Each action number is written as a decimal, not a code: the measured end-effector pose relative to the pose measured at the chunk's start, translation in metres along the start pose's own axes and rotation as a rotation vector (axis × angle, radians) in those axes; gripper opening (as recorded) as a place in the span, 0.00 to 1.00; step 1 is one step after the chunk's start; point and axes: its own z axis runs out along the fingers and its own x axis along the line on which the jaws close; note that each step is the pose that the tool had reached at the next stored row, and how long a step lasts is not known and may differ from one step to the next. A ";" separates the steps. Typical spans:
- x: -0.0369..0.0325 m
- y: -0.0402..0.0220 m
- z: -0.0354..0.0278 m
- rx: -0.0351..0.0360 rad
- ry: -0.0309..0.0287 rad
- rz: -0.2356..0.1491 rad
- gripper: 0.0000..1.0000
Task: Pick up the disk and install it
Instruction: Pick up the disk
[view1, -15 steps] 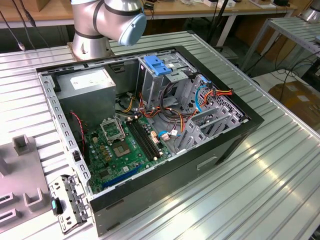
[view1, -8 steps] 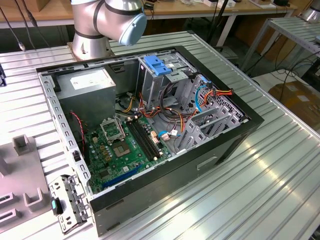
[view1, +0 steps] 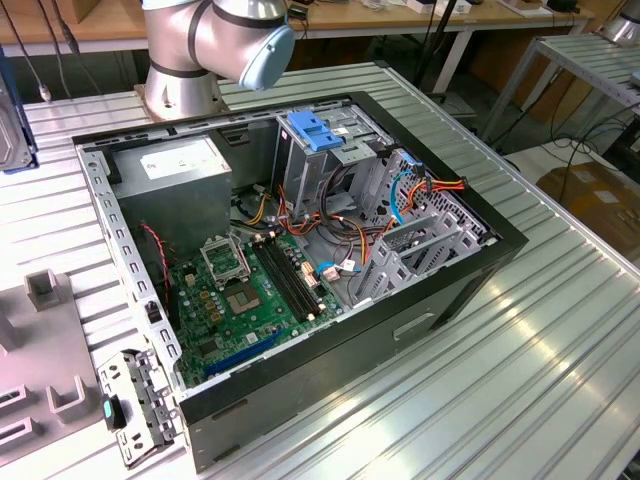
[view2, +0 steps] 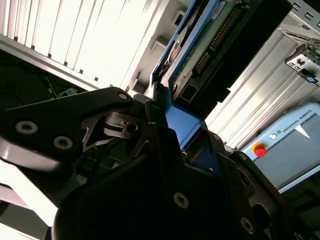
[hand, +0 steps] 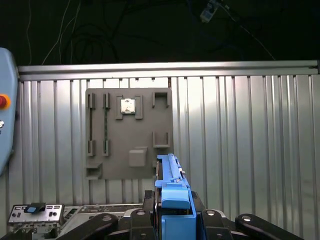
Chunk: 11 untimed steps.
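Pincer (hand: 173, 214) snug around the disk (hand: 168, 172)

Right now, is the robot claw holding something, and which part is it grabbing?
Yes. The gripper is shut on the disk, pinching it at its blue plastic end. The rest of the disk sticks out past the grip.

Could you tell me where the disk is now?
In the first wrist view, the disk is clamped edge-on in the gripper, over the table near the grey tray.
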 end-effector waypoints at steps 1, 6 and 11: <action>-0.0001 -0.0023 -0.0001 -0.0009 0.0000 0.000 0.37; -0.0007 -0.0205 -0.0007 -0.0088 0.0003 0.000 0.37; -0.0013 -0.0364 -0.0013 -0.0149 0.0006 0.000 0.37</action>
